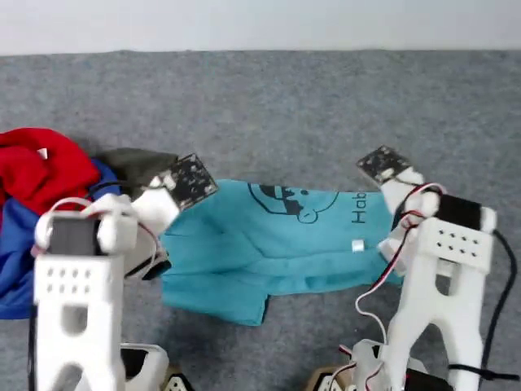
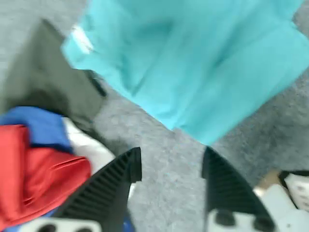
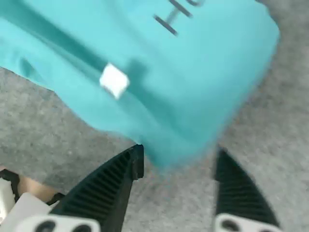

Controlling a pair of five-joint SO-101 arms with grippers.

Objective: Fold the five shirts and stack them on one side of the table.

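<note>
Grey worktop (image 1: pixel 326 106) holds a teal shirt (image 1: pixel 277 244), lying flat in the middle. A heap (image 1: pixel 41 175) of red, blue and dark shirts sits by the left arm. Left fingers (image 2: pixel 116 181) are open and empty, just beside the teal shirt. Right fingers (image 3: pixel 113 186) are open at its other end.

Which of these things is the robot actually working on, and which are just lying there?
Job: teal shirt; left gripper and right gripper, both open.
Lying about: red shirt; blue shirt; dark shirt; grey table, merely under it all.
</note>
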